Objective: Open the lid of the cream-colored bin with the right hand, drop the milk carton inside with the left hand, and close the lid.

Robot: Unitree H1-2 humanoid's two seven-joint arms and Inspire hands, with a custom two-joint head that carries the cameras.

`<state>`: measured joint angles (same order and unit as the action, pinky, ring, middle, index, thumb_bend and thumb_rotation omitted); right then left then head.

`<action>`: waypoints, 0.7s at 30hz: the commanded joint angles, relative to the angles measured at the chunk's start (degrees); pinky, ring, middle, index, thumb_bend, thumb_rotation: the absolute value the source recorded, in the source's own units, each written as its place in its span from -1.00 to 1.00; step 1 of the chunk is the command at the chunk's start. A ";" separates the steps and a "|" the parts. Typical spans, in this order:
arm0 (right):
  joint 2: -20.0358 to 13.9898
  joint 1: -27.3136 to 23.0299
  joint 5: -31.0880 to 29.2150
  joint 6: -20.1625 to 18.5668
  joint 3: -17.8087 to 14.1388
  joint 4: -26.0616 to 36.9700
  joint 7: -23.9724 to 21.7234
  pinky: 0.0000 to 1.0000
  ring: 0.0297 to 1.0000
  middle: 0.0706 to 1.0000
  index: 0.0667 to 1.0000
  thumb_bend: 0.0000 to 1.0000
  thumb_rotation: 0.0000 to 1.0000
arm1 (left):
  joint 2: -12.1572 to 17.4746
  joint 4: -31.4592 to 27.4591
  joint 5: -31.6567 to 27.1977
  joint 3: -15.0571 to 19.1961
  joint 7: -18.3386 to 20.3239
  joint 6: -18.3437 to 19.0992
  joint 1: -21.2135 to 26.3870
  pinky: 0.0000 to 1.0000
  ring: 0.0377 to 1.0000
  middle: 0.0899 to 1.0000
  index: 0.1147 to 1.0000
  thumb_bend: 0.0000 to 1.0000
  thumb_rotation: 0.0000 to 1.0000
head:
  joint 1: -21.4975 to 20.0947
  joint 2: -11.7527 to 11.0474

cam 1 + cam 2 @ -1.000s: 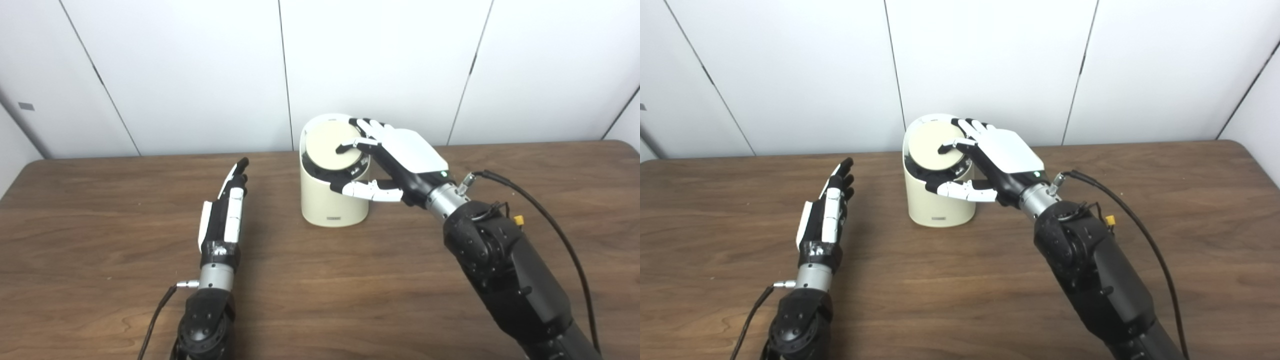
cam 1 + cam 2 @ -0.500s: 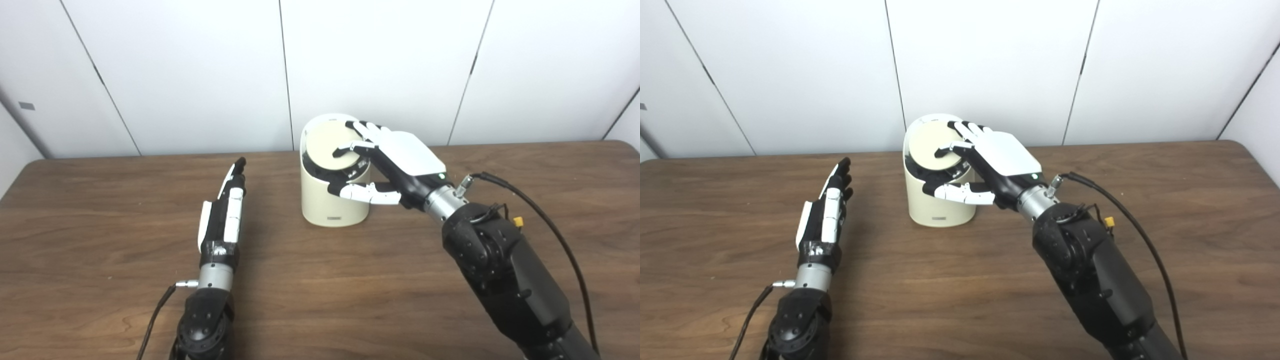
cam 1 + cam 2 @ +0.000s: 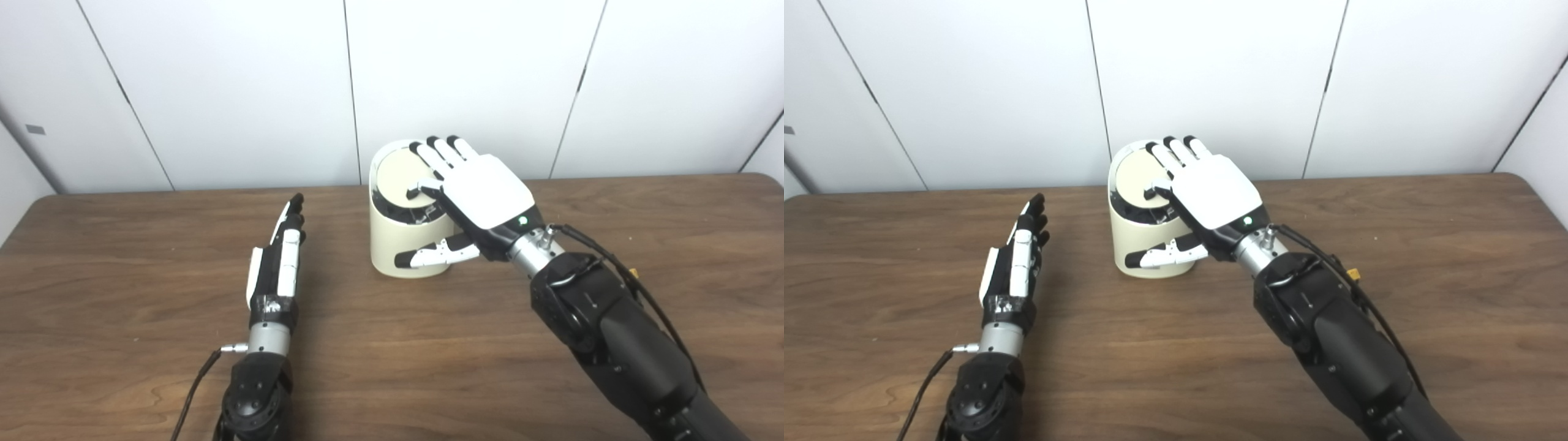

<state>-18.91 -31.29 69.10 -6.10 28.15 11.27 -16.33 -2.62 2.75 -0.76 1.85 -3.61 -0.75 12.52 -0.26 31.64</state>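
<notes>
The right hand (image 3: 484,196) lies spread over the cream-colored bin (image 3: 404,245), holding nothing, fingers (image 3: 432,158) on the round lid (image 3: 397,179) and thumb against the bin's front wall. The left hand (image 3: 278,266) is turned on its side and empty on the wooden table (image 3: 392,355). No milk carton shows. The bin looks light, smooth, rigid plastic, likely to slide; the tilted lid probably pivots, so press near its edge.

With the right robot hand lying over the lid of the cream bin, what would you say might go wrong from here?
1. The right robot hand presses on the lid from one side; the small bin stands free on the table and might tip or slide.
2. The lid looks tilted; fingers spread across it may slip off.
3. No milk carton is visible, and the left robot hand is empty.
</notes>
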 commanded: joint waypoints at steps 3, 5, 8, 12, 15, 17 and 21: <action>-1.32 -0.10 3.23 1.10 1.16 -2.44 -5.43 1.00 1.00 0.99 0.27 0.28 1.00 | -0.64 -1.57 -0.79 0.08 -0.05 -1.54 2.17 1.00 1.00 1.00 1.00 0.28 0.91 | 0.01 -0.11; -1.28 -0.02 3.42 1.22 1.11 -2.64 -5.86 1.00 1.00 0.98 0.26 0.29 1.00 | -0.76 -1.52 -0.85 0.10 -0.16 -1.75 2.24 1.00 1.00 1.00 1.00 0.30 0.90 | 0.08 -0.17; -1.27 0.07 3.28 1.43 1.04 -2.84 -6.31 1.00 1.00 0.97 0.26 0.30 1.00 | -0.95 -1.66 -0.94 0.15 -0.32 -1.59 2.29 1.00 1.00 1.00 1.00 0.31 0.91 | 0.10 -0.26; -1.31 0.20 2.70 1.56 0.88 -3.07 -6.87 1.00 1.00 0.97 0.26 0.32 1.00 | -1.18 -1.58 -1.32 0.23 -0.18 -1.99 2.37 1.00 1.00 1.00 1.00 0.30 0.90 | 0.07 -0.33; -1.32 0.43 2.57 1.53 0.86 -3.16 -7.03 1.00 1.00 0.96 0.24 0.33 1.00 | -1.27 -1.43 -1.70 0.26 -0.17 -2.23 2.54 1.00 1.00 1.00 1.00 0.30 0.88 | 0.18 -0.38; -1.24 0.54 2.48 1.34 0.81 -3.16 -7.30 1.00 1.00 0.96 0.24 0.34 1.00 | -1.37 -1.30 -1.80 0.31 -0.27 -2.51 2.66 1.00 1.00 1.00 1.00 0.30 0.87 | 0.25 -0.35; -0.92 0.79 0.45 1.11 0.05 -2.48 -7.45 1.00 1.00 0.95 0.26 0.32 1.00 | -1.43 -1.44 -1.93 0.45 -0.39 -2.43 2.77 1.00 1.00 1.00 1.00 0.30 0.86 | 0.18 -0.37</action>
<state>-18.83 -32.07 70.48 -5.82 27.79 11.24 -18.34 -3.67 2.75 -2.73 2.27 -3.79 -0.98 13.10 -0.09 31.20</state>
